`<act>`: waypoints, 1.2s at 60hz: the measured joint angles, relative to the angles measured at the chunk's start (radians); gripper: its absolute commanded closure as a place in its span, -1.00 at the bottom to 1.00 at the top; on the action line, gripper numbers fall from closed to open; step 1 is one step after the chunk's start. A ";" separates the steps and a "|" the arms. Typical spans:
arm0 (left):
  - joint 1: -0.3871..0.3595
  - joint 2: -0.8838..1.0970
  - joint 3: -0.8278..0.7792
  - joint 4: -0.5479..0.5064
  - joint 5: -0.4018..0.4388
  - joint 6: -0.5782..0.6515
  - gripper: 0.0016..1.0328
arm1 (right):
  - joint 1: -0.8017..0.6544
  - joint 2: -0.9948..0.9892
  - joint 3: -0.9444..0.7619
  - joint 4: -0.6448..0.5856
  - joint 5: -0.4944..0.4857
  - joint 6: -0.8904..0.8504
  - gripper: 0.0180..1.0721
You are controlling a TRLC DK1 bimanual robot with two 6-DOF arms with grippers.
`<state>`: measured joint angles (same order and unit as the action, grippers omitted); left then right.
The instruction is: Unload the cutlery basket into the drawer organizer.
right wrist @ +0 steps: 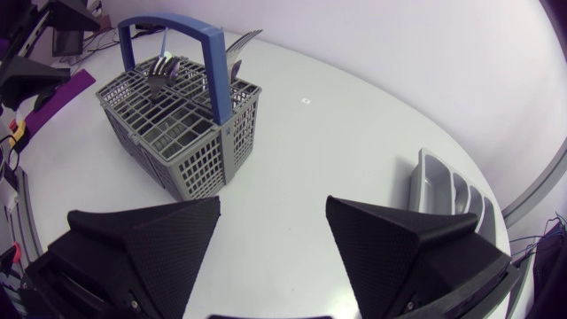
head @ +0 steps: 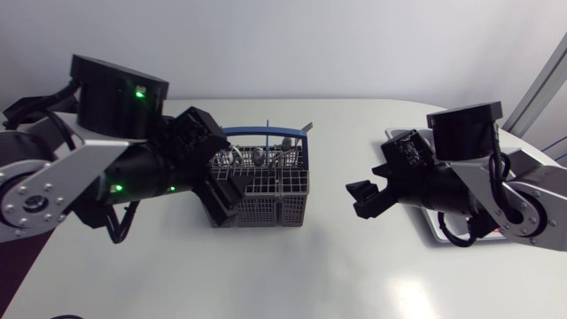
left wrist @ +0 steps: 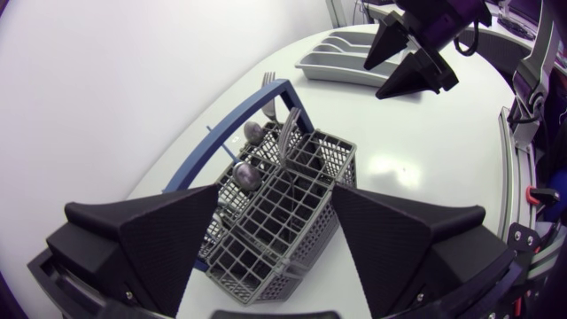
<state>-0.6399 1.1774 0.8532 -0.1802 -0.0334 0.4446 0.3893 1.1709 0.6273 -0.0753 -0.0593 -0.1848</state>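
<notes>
Gaping empty, left claw [left wrist: 275,195] at one basket [head: 270,199], right claw [right wrist: 273,204] near one organizer [right wrist: 443,190].

A smooth white tabletop [head: 328,266] with a curved far edge carries everything in view. Its surface is faintly glossy. Soft patches of reflected light [head: 409,292] lie toward the tabletop's near edge, and dim grey shadows [head: 266,237] spread over its middle. The light across the tabletop is even and diffuse.
</notes>
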 measured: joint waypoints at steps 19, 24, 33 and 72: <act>-0.085 0.123 0.000 0.169 -0.101 0.000 -0.72 | 0.031 0.001 0.000 0.001 0.000 0.001 -0.65; -0.115 0.148 0.000 0.209 -0.133 0.001 -0.72 | 0.034 0.002 0.000 0.002 0.000 0.001 -0.65; -0.153 0.208 0.000 0.288 -0.190 0.002 -0.62 | 0.035 0.002 0.000 0.004 0.000 0.000 -0.65; -0.132 0.381 0.001 0.526 -0.278 0.040 0.17 | 0.035 0.002 -0.005 0.050 -0.016 0.001 -0.65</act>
<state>-0.7715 1.5589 0.8539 0.3462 -0.3115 0.4847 0.4240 1.1725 0.6228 -0.0254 -0.0750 -0.1841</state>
